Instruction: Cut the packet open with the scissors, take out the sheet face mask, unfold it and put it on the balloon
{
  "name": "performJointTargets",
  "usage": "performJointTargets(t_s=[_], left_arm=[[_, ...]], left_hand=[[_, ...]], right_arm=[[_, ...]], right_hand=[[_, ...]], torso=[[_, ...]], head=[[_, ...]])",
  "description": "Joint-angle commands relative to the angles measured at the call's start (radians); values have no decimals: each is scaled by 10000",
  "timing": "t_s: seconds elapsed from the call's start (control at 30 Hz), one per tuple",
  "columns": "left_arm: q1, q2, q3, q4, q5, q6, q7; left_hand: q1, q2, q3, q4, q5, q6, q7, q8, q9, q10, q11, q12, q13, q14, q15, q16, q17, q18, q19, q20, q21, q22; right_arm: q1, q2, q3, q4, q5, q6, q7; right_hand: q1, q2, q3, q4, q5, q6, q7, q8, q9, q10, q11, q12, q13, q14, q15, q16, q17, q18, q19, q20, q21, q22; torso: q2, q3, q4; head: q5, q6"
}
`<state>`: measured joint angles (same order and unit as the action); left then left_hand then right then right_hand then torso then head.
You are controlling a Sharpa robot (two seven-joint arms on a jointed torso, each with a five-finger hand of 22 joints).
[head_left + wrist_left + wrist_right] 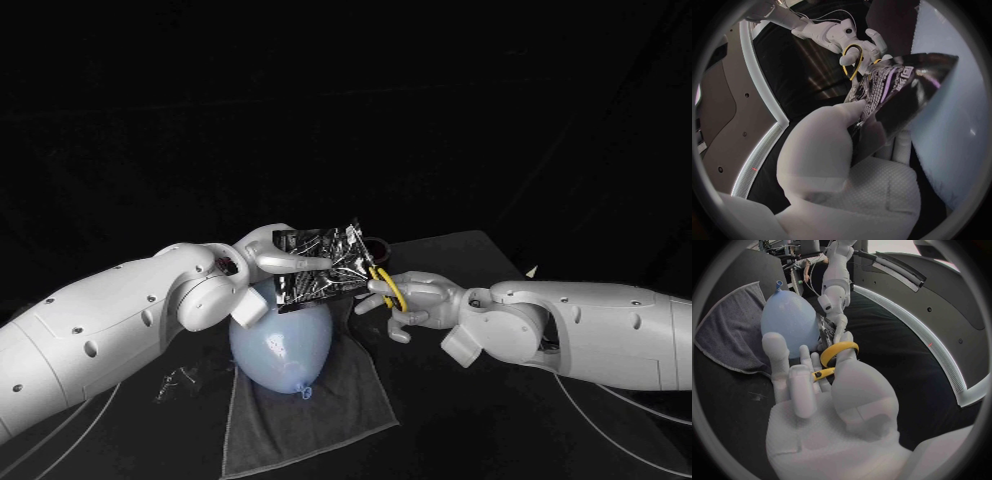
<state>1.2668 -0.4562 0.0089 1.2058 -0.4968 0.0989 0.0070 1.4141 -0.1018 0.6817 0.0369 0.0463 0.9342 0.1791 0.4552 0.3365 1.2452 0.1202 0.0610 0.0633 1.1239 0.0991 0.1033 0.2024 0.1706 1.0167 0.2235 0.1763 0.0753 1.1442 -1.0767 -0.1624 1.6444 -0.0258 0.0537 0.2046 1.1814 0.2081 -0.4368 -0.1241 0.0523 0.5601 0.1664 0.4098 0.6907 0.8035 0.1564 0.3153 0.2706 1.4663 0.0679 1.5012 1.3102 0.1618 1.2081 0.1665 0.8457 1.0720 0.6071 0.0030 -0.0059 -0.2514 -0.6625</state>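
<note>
A black table [433, 400] stands against a dark background, with a grey towel [310, 420] spread on it. A pale blue balloon [289, 350] lies on the towel, its knotted end towards the robot.

Above the balloon, the left hand [274, 250] holds a shiny black packet [320, 265] in the air. The left wrist view shows the thumb and fingers pinched on the packet's lower part, so that the packet stands up from the hand.

The right hand [418, 300] holds yellow-handled scissors [384, 283], with its fingers through the loops of the handles. The scissors are at the packet's edge on the robot's right side, and the two hands are close together above the table. I cannot tell whether the blades are touching the foil or how far apart they are.

A small clear scrap [180, 380] lies on the table near the left arm, just beside the towel.
</note>
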Motion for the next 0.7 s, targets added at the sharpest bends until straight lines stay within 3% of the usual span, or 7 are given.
performJointTargets(t_s=[0.03, 0.13, 0.17, 0.23, 0.33, 0.47, 0.7], left_arm=[[-9, 31, -5, 63, -381, -115, 261], [-9, 30, -6, 62, -389, -168, 288], [-9, 28, -6, 60, -386, -199, 301], [-10, 26, -6, 54, -377, -238, 316], [-10, 17, -6, 43, -351, -304, 337], [-10, 8, -6, 22, -325, -361, 353], [-10, 1, -6, 5, -249, -418, 372]], left_hand=[[6, 104, 1, -53, 32, 76, -24, 30, 206, 80, -11, 14, 3, 42, -14, -49, 15, 130, 16, -19, 49, -1], [6, 104, 1, -53, 32, 76, -24, 30, 206, 80, -11, 14, 3, 42, -14, -49, 15, 130, 16, -19, 49, -1], [6, 104, 1, -53, 32, 76, -24, 30, 206, 80, -11, 14, 3, 42, -14, -49, 15, 130, 16, -19, 49, -1], [7, 104, 3, -70, 32, 78, -23, 29, 208, 80, -10, 14, 3, 41, -14, -53, 14, 130, 15, -20, 52, -1], [7, 104, 3, -70, 32, 78, -23, 29, 208, 80, -10, 14, 3, 41, -14, -53, 14, 130, 15, -20, 52, -1], [7, 104, 3, -70, 32, 78, -23, 29, 208, 80, -10, 14, 3, 41, -14, -53, 14, 130, 15, -20, 52, -1], [7, 104, 3, -70, 32, 78, -23, 29, 208, 80, -10, 14, 3, 41, -14, -53, 14, 130, 15, -20, 52, -1]], right_arm=[[39, 13, 22, 16, 312, -375, 362], [47, 4, 22, -6, 365, -519, 361], [50, -5, 21, -15, 378, -568, 334], [52, -20, 21, -25, 375, -633, 288], [53, -46, 21, -54, 367, -737, 204], [55, -78, 20, -77, 341, -817, 132], [55, -104, 20, -93, 310, -874, 112]], right_hand=[[36, 220, -262, -73, -35, 734, 532, 317, -24, 809, -102, 389, -33, 594, -57, 163, 633, -148, 388, -59, 618, 356], [91, 366, -264, -146, -42, 1433, 255, 710, -17, 1680, -377, 843, 16, 663, -263, 243, 858, -218, 610, -221, 1048, 598], [99, 451, -264, -184, -51, 1910, 1, 1069, 67, 2362, -609, 1244, 148, 698, -456, 281, 982, -253, 716, -377, 1266, 723], [81, 477, -277, -207, -38, 2164, -179, 1346, 178, 2734, -784, 1504, 275, 709, -622, 289, 1011, -266, 755, -533, 1348, 762], [50, 544, -274, -264, -36, 2577, -564, 2179, 692, 3490, -1162, 2281, 803, 736, -950, 303, 1084, -335, 925, -839, 1663, 950], [-16, 597, -279, -324, -38, 2521, -782, 2903, 1278, 3587, -1373, 2975, 1504, 679, -1152, 189, 736, -524, 1367, -1047, 2539, 1558], [-64, 646, -277, -397, -38, 2446, -893, 3338, 1657, 3521, -1479, 3483, 2115, 690, -1246, 174, 728, -561, 1424, -1138, 2725, 1693]], torso=[[1, -4, 4], [2, -4, -2], [2, -6, -6], [5, -7, -9], [7, -5, -5], [2, -5, -4], [3, -3, -1]], head=[[11, 13], [7, 12], [6, 7], [12, 0], [11, -21], [9, -35], [13, -4]])
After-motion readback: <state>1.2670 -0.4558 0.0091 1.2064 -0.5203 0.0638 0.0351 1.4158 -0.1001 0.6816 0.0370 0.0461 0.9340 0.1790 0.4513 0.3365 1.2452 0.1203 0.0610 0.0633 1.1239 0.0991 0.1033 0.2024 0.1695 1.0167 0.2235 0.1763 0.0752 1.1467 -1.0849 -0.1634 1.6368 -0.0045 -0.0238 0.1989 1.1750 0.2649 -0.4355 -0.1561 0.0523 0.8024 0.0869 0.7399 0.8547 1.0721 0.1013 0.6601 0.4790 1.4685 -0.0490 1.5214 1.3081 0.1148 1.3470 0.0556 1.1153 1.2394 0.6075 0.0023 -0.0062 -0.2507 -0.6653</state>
